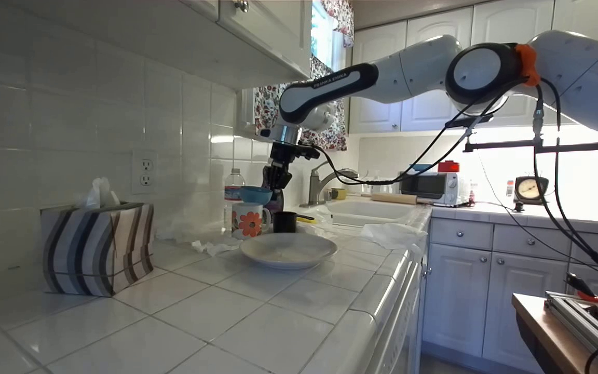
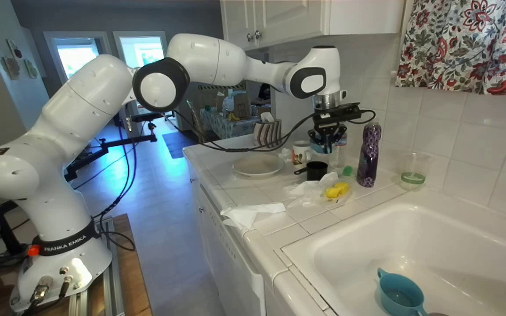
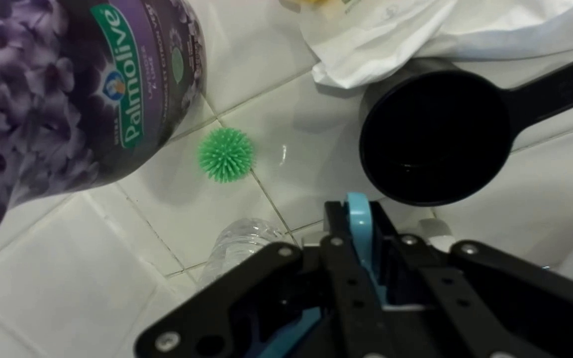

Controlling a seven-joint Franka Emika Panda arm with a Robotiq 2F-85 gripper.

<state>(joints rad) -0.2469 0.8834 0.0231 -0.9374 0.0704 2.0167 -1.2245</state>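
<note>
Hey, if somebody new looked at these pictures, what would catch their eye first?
Probably the big white robot arm, stretched over the tiled counter, its gripper shut on a blue bowl. Next, the purple Palmolive bottle and spiky green ball, both in the left half of the wrist view. The red-flowered curtain also stands out, at the upper right of an exterior view.

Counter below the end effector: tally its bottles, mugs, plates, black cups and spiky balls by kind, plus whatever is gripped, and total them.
Bottles: 2, purple bottle, clear bottle
Mugs: 1, flowered mug
Plates: 1, white plate
Black cups: 1, long-handled cup
Spiky balls: 1, green ball
Held in the end effector: 1, blue bowl
Total: 7
</note>
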